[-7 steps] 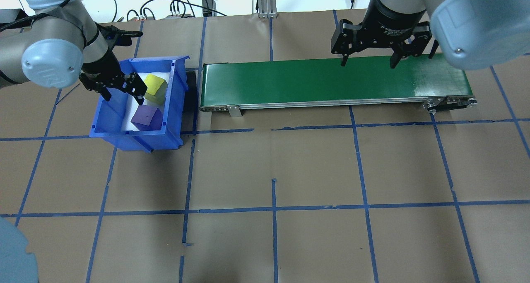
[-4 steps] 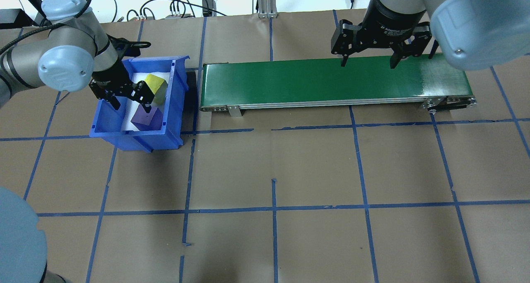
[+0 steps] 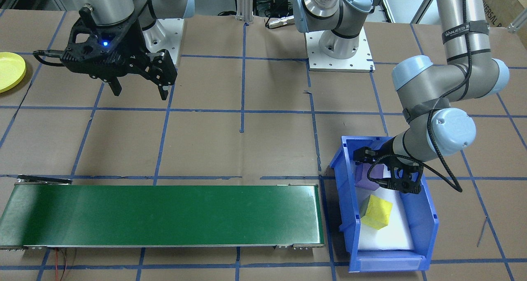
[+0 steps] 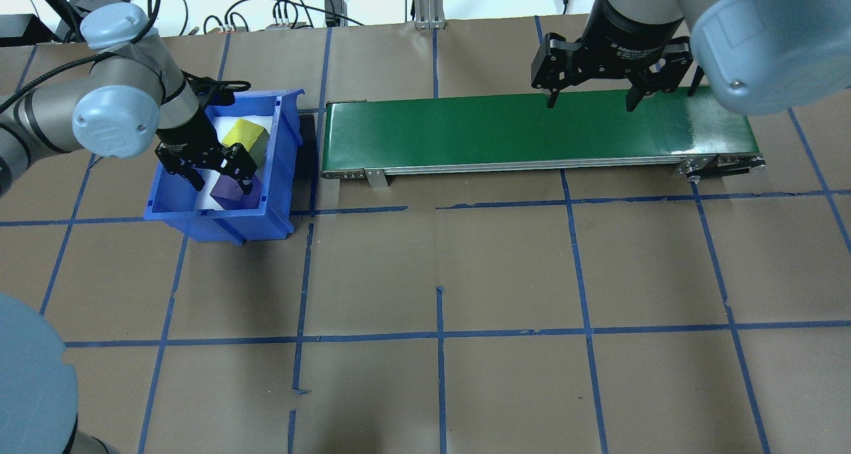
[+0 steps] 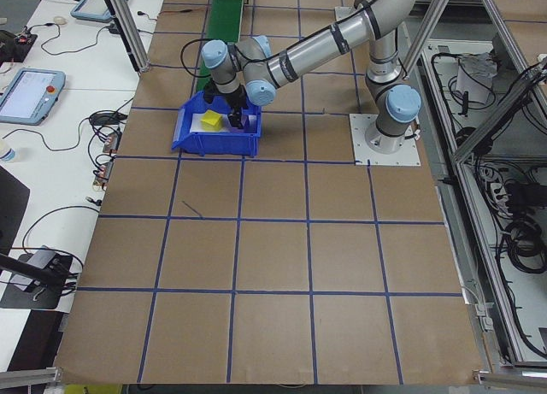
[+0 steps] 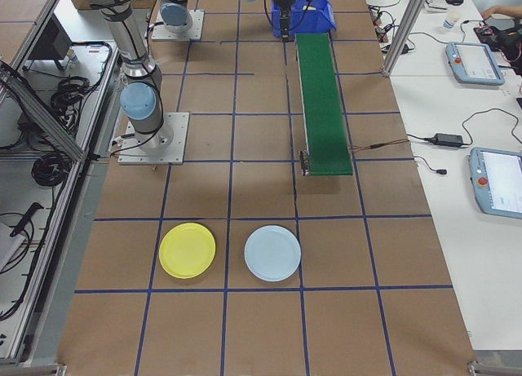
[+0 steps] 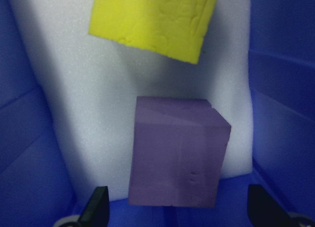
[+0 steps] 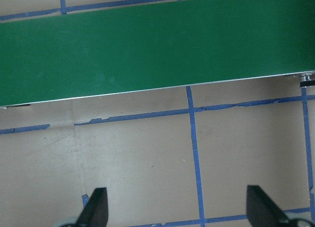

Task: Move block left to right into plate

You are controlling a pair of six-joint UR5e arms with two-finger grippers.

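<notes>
1. Purple foam: the purple block (image 7: 177,153) sits on white padding at the robot-side end of the blue bin (image 4: 174,198), with a yellow block (image 4: 244,136) just beyond it.
2. The step in hand looks like the pick. The left pincer (image 4: 219,175) hangs open inside the bin, fingers either side of the purple block, not closed on it.
3. Next it probably needs to sink lower, square to the faces, then close.
4. The block is a cube with no long axis; it sits slightly twisted in the bin.
5. The right pincer (image 4: 588,98) waits open over the table beside the green conveyor (image 4: 505,135). The yellow plate (image 6: 188,250) lies well apart on the surface.
</notes>
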